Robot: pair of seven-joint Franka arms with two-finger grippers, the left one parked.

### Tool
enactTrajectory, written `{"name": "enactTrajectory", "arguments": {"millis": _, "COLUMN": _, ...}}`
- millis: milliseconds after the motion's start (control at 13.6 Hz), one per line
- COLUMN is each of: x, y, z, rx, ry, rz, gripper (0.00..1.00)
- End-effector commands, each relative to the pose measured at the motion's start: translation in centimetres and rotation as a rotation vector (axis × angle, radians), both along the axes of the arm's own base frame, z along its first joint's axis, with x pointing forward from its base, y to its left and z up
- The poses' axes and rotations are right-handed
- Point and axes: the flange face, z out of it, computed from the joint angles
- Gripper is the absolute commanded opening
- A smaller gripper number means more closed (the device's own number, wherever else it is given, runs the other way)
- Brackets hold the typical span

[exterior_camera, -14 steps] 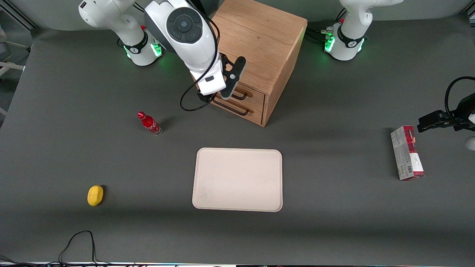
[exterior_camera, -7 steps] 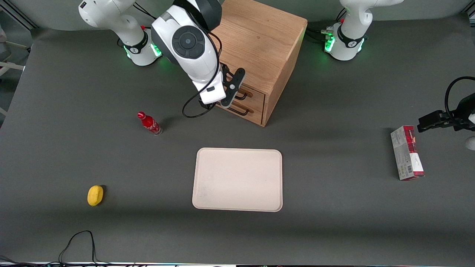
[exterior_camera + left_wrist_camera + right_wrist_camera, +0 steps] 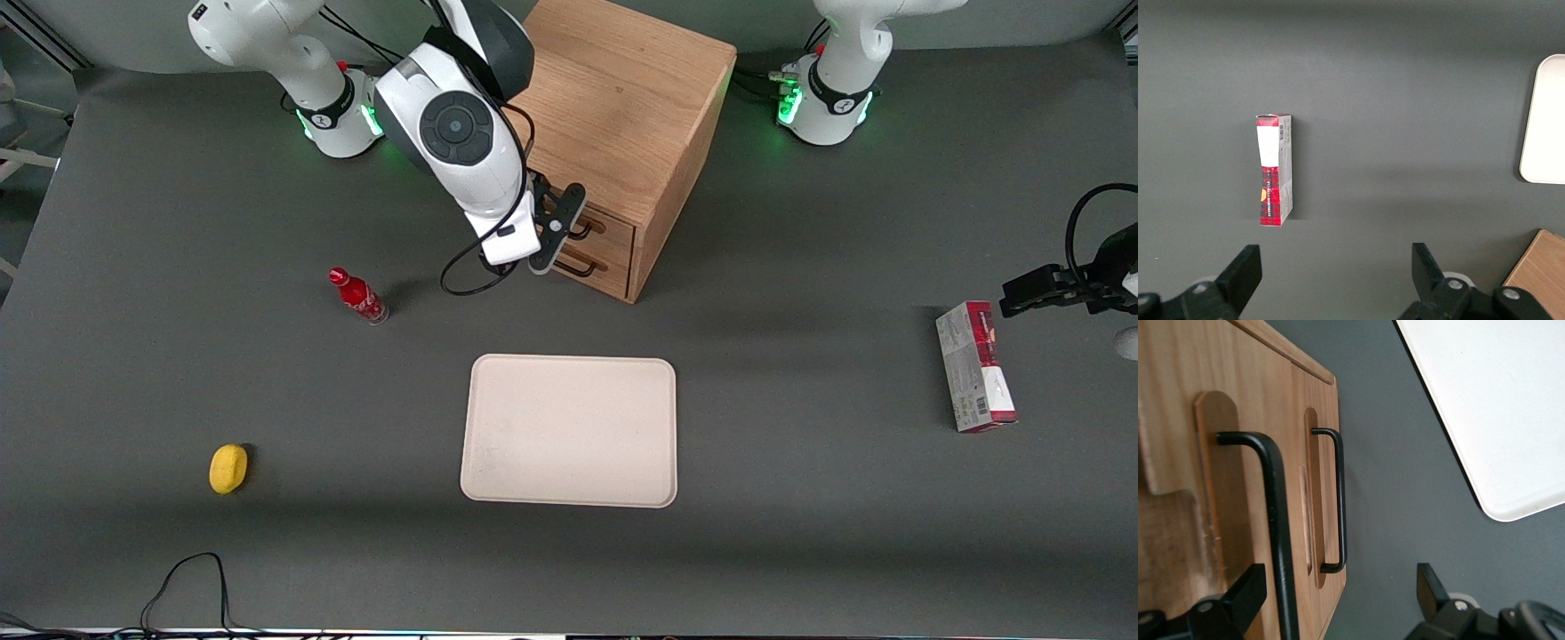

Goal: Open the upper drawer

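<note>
Front view: gripper [image 3: 549,242] low before cabinet [image 3: 622,116] front, at upper drawer [image 3: 597,227]; drawer closed. Right wrist view: fingers [image 3: 1245,597] spread wide, upper handle [image 3: 1275,520] between them, untouched; lower handle [image 3: 1337,500] beside, tray [image 3: 1498,407] near.

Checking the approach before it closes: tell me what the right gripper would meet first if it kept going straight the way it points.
Probably the upper drawer's handle, which sits between the open fingers of the gripper, with the drawer front beside it. Depth is hard to judge.
</note>
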Motion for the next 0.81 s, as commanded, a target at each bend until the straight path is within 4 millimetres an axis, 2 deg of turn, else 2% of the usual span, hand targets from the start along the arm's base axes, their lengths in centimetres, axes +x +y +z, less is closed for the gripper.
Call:
{"name": "enactTrajectory", "arguments": {"millis": 0, "x": 0.1, "y": -0.1, "z": -1.2, "rx": -0.001, "ry": -0.019, "rz": 0.022, "gripper": 1.0}}
{"name": "enactTrajectory", "arguments": {"millis": 147, "x": 0.2, "y": 0.0, "z": -1.9, "rx": -0.005, "ry": -0.019, "rz": 0.021, "gripper": 1.0}}
{"name": "enactTrajectory", "arguments": {"millis": 442, "x": 0.4, "y": 0.0, "z": -1.9, "rx": -0.004, "ry": -0.023, "rz": 0.02, "gripper": 1.0}}
{"name": "enactTrajectory", "arguments": {"millis": 736, "x": 2.9, "y": -0.8, "z": -2.1, "rx": -0.022, "ry": -0.07, "rz": 0.009, "gripper": 1.0}}
